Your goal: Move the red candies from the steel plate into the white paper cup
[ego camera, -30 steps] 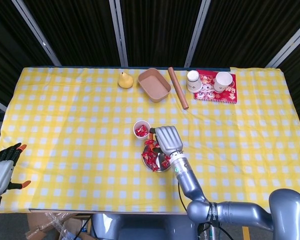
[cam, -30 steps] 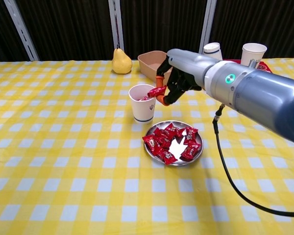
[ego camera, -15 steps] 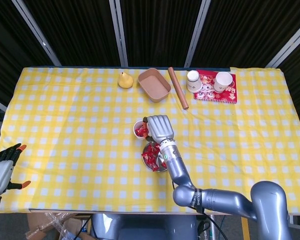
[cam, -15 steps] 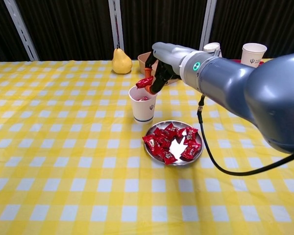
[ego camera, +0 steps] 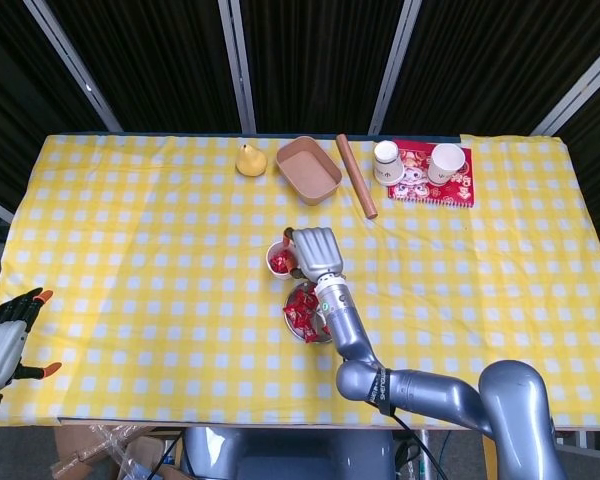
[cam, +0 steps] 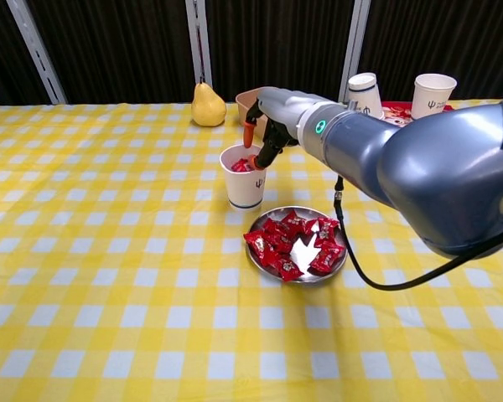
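Both views bright, even light from overhead; colours vivid on the yellow check cloth [cam: 109,251]. Shadows soft and short: small dark patch under the right arm [cam: 419,167] in chest view, faint rim shadow by the steel plate [cam: 339,266]. Glare on plate's bare centre and a sheen along the arm shell. Background behind the surface near black curtain with pale metal posts. Focus sharp w/ no motion blur. Head view shows slight barrel bend at the edges.

Right hand [ego camera: 315,251] over white paper cup [ego camera: 279,259]
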You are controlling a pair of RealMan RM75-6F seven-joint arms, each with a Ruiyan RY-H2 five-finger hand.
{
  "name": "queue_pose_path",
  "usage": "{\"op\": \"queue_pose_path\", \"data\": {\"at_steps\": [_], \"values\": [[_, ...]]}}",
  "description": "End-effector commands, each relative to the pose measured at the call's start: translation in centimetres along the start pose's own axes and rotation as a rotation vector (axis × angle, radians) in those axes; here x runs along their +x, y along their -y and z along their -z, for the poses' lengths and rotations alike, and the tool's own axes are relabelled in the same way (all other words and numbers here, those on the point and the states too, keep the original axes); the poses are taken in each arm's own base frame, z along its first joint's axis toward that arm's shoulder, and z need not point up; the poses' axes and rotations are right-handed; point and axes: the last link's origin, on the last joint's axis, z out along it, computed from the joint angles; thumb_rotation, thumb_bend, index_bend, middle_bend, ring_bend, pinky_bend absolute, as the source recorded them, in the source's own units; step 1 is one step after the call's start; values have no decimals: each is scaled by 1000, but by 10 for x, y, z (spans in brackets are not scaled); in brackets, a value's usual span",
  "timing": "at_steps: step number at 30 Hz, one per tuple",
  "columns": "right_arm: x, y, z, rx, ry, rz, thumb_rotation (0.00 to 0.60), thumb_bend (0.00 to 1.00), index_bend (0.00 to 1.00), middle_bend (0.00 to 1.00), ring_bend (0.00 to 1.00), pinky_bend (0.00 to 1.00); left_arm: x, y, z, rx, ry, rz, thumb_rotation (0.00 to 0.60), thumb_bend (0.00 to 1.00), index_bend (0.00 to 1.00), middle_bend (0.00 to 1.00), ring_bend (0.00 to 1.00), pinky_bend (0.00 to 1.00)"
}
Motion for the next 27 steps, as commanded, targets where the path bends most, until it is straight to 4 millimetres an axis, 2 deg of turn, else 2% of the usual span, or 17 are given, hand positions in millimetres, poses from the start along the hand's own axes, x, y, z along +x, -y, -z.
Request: {"op": "queue_pose_path", "data": {"at_steps": [1,8,12,16,22,27], "values": [[3,1,1,5,-13,-1,600,470,387,865,899,878,0,0,0,0,0,-1,600,24,0,0,0,0],[18,-2,16,23,-53,-16,600,473,381,866,899,878,0,-1,0,-1,-6,-3,600,23,0,0,0,0],[25,-5,38,48,-59,-24,600,471,381,866,898,878,1,-1,1,-3,-11,0,600,23,0,0,0,0],[27,-13,68,69,-25,-17,600,442,381,866,899,878,1,-1,1,-5,-13,2,600,24,0,0,0,0],[11,-29,108,82,56,10,600,407,381,866,899,878,2,-1,3,-8,-20,8,600,27,0,0,0,0],[-5,-40,124,67,107,15,600,402,380,865,898,878,3,-1,4,-12,-36,0,600,27,0,0,0,0]]}}
